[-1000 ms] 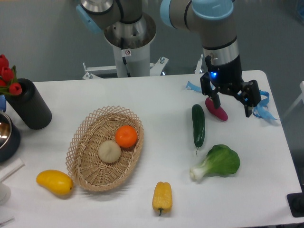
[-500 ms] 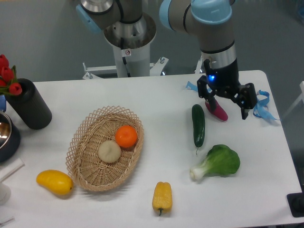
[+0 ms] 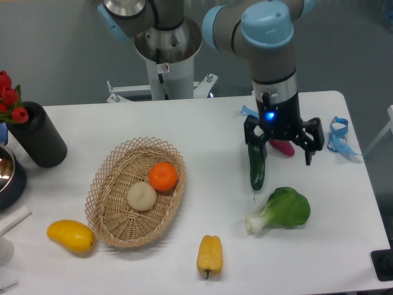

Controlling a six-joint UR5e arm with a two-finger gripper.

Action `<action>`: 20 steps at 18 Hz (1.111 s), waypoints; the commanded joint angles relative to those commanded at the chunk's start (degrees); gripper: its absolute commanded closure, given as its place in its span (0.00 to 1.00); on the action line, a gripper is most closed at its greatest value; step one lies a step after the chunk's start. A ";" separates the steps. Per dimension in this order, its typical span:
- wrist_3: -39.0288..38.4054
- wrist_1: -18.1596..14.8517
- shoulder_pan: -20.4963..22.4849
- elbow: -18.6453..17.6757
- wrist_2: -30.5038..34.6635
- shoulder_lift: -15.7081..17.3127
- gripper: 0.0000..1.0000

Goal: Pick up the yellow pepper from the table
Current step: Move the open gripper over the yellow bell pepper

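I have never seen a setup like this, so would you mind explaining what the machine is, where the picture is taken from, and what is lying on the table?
This is one view from a fixed camera looking down at a white table. The grey and blue machine is a robot arm; its gripper has two fingers, spread open and holding nothing. Its target, the yellow pepper, lies near the front edge. Under the gripper are a cucumber and a magenta vegetable, with a leafy green nearby. A wicker basket holds an orange and a pale round item; a smooth yellow fruit lies beside the basket.
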 joint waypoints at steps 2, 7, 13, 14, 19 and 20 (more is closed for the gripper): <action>-2.12 0.09 -0.88 0.18 0.09 -1.58 0.00; -15.12 0.09 -3.25 4.48 -0.96 -6.24 0.00; -17.69 0.00 -4.58 7.47 -10.98 -13.01 0.00; -17.77 0.00 -4.58 8.43 -11.07 -14.06 0.00; -18.39 0.00 -5.37 10.03 -14.24 -18.20 0.00; -18.39 0.00 -5.37 9.94 -14.24 -18.29 0.00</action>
